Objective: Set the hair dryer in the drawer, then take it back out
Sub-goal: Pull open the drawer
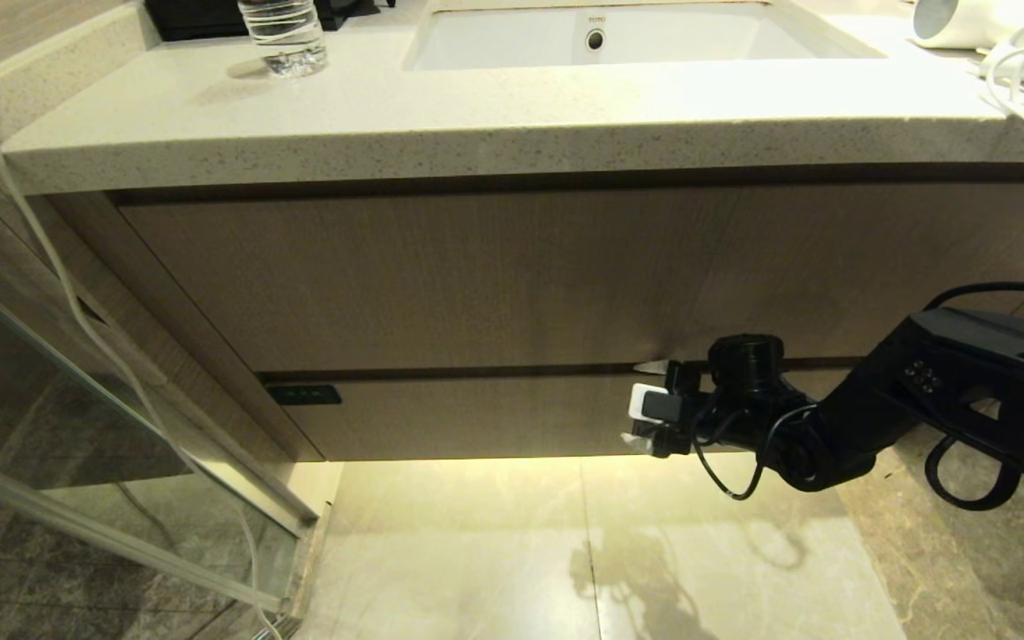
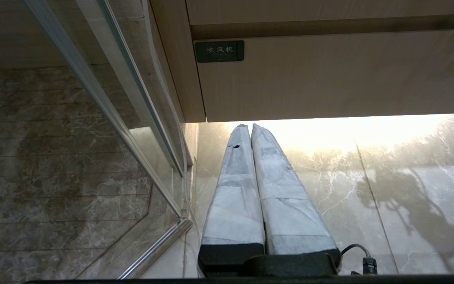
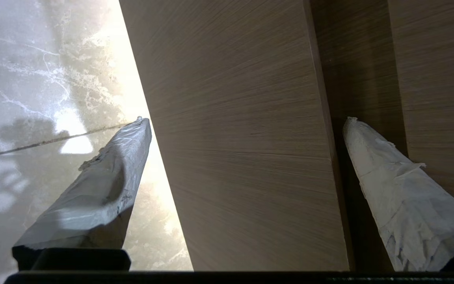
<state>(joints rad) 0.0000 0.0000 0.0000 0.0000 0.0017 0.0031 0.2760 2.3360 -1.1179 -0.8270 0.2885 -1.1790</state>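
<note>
Speckled pale stone makes up the surface (image 1: 476,116), which spans the whole head view with a white sink (image 1: 601,40) sunk into its middle. Below it hangs a tall plain wood panel (image 1: 521,276), and under that the drawer (image 1: 494,418), shallow and light-wood, fully closed, with a small black label (image 1: 303,394) at its left end. Glossy marble floor (image 1: 565,551) lies beneath, lit by a warm glow from under the cabinet. A glass partition (image 1: 50,400) stands to the robot's left.

The right arm (image 1: 921,400) reaches in from the right, holding the right tool (image 1: 645,404) against the drawer front. Its fingers are spread wide, one up by the dark gap above the drawer (image 3: 388,177) and the other at the drawer's lower edge (image 3: 105,181), so that the front sits between them. Whether either finger actually touches the wood is hard to judge from the wrist view.

The left tool (image 2: 250,130) hangs low over the floor near the drawer's labelled corner, its two wrapped fingers pressed together with nothing between them.

A clear plastic bottle (image 1: 285,36) stands on the surface at the back left. The hair dryer (image 1: 965,22) lies on the surface at the far right corner, partly cut off by the edge of view, with its white cord (image 1: 1023,80) bundled beside it.
</note>
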